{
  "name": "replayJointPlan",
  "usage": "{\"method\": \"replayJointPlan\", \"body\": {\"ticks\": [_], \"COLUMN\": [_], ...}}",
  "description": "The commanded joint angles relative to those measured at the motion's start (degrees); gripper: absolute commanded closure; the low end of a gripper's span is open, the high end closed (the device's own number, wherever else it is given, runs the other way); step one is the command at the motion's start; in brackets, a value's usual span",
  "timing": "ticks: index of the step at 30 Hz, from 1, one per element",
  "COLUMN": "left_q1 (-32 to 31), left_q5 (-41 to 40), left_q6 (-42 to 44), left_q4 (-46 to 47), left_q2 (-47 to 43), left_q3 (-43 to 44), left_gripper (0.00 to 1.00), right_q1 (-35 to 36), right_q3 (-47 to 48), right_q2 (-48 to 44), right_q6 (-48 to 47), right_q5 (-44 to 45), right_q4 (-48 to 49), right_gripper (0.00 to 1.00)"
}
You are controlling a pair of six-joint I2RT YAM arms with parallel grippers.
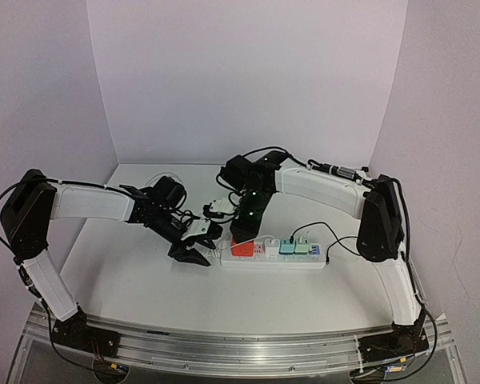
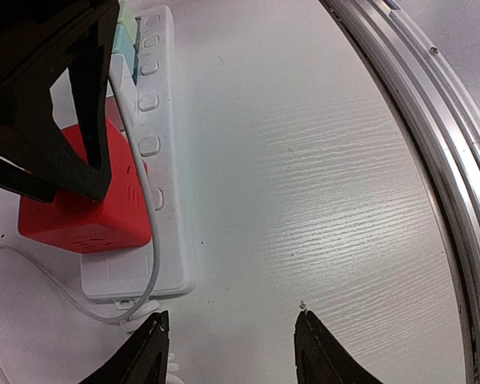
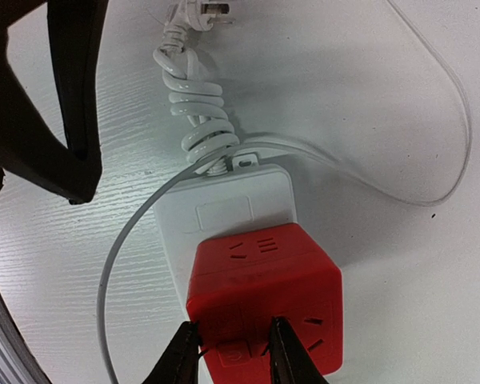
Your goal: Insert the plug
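A white power strip (image 1: 298, 262) lies across the table. A red cube plug (image 1: 242, 248) sits on its left end. In the right wrist view the cube (image 3: 264, 280) stands on the strip (image 3: 224, 208). My right gripper (image 3: 234, 340) is directly above the cube, jaws a little apart, tips against its top face and not around its sides. My left gripper (image 2: 234, 320) is open and empty, low over the bare table just off the strip's left end (image 2: 164, 160). The red cube (image 2: 80, 216) shows there too, partly hidden by the right gripper's black fingers.
Two teal plugs (image 1: 296, 247) with a black cable (image 1: 336, 240) sit in the strip's right half. The strip's white cord (image 3: 196, 104) is coiled at its end, with its loose plug (image 3: 208, 14) beyond. The metal rail (image 2: 432, 120) borders the near table edge.
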Motion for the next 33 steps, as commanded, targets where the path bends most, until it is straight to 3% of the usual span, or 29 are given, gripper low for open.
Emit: {"method": "replayJointPlan", "body": {"ticks": [1, 8, 15, 21, 28, 33], "left_q1": [0.4, 1.7, 9.1, 17.4, 29.0, 35.0], "left_q5": [1.6, 1.7, 2.6, -2.0, -14.2, -24.1], "left_q6": [-1.0, -6.0, -17.5, -32.7, -49.8, -58.1], "left_q4": [2.3, 4.5, 7.2, 15.2, 28.2, 37.3], "left_q2": [-2.8, -5.2, -7.2, -9.5, -14.1, -16.9], "left_q3": [0.1, 0.0, 3.4, 2.4, -7.7, -17.0], "left_gripper": [0.46, 0.46, 0.45, 0.43, 0.31, 0.19], "right_q1": [0.0, -1.2, -8.4, -18.5, -34.0, -42.9], "right_q3": [6.2, 19.7, 14.4, -5.7, -38.4, -56.7], "right_q2": [1.8, 1.0, -4.2, -17.4, -37.5, -47.6], "right_q6": [0.4, -1.1, 9.0, 21.6, 35.2, 37.5], "right_q5": [1.4, 8.3, 22.5, 26.4, 21.4, 18.3], "right_q4": [-1.2, 1.7, 7.4, 13.6, 26.9, 35.8], "right_gripper": [0.7, 0.63, 0.61, 0.59, 0.38, 0.3]}}
